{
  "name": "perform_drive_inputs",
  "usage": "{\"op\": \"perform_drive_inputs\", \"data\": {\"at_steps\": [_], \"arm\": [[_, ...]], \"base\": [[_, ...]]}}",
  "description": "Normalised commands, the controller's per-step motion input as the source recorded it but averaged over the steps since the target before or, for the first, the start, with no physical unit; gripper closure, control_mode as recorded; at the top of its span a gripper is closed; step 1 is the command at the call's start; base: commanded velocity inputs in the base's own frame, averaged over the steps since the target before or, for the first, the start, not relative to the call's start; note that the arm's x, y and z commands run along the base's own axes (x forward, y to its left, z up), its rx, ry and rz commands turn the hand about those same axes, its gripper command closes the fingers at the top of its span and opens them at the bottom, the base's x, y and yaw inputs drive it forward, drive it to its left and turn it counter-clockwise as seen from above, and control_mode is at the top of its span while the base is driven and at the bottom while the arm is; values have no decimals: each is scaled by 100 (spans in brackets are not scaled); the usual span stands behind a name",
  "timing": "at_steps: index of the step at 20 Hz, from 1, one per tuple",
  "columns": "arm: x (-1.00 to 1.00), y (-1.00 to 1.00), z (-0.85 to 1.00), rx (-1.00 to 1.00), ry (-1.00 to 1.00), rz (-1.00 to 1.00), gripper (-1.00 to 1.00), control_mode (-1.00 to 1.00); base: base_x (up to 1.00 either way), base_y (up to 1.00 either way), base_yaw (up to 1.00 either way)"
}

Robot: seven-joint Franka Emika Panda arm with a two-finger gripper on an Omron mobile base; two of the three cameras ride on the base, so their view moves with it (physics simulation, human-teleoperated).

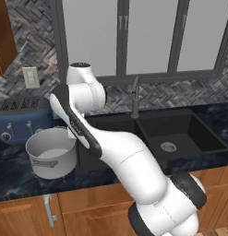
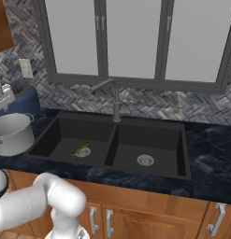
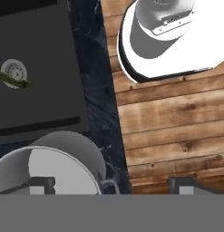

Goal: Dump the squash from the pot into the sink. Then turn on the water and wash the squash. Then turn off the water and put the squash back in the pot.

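the blue toaster (image 1: pixel 19 116) stands at the far left of the dark bench (image 1: pixel 14 177); just beside it the pot (image 1: pixel 51 152) sits upright with a pale inside; the hand (image 3: pixel 111 186) hangs above the pot's rim, its fingertips (image 3: pixel 41 185) spread apart and holding nothing; the squash (image 2: pixel 80 149) lies on the drain of the left basin of the sink (image 2: pixel 114 122); the faucet (image 2: pixel 116 103) rises behind the divider.

Both base views look forward and down, sharing the sink (image 1: pixel 189 133) (image 2: pixel 135 140) (opposite sides); hand view looks straight down.
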Motion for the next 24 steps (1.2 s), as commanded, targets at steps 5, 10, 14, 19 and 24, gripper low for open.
{"op": "perform_drive_inputs", "data": {"at_steps": [5, 10, 14, 19, 24], "arm": [[-34, -100, 2, 15, 0, -43, -100, -100], [-27, -96, 0, 12, 0, -51, -100, -100], [-5, -89, 0, 8, 0, -55, -100, -100], [6, -74, 0, 3, 0, -56, -100, -100], [37, -57, 0, 0, 0, -57, -100, -100]], "base": [[0, 0, 0], [0, 0, 0], [0, 0, 0], [0, 0, 0], [0, 0, 0]]}}
